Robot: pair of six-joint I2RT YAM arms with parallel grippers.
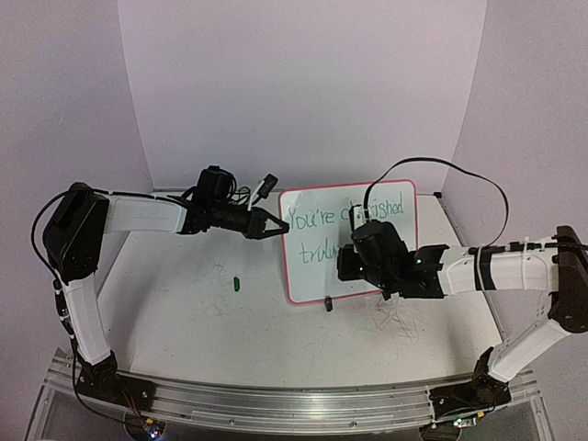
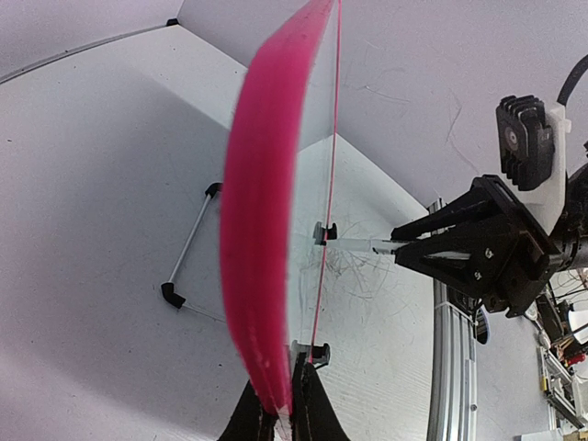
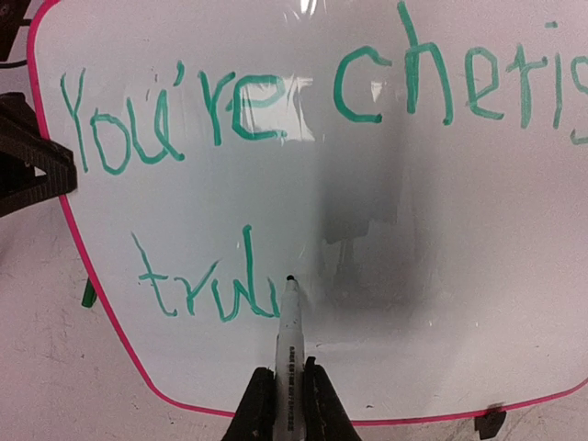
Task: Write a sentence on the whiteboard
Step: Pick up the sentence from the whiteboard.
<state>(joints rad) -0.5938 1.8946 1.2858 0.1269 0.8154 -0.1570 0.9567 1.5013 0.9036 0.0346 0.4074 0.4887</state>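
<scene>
Clamped shut with the left gripper on the left edge of the whiteboard, standing on its feet mid-table. Needed a firm clamp there, so pen strokes would not push the board back. Lay loose on the tabletop, just left of the board: a small green cap. Read "You're cherished" in the sentence, with "trul" begun beneath. Pinched shut with the right gripper on a marker, tip touching the board just after the "l". Called for light, even pressure and a short step rightward for the next letter. From above, lost part of "cherished" behind the right arm; from the right wrist, showed tip and lettering plainly; from the left wrist alone, caught the pink frame edge-on.
</scene>
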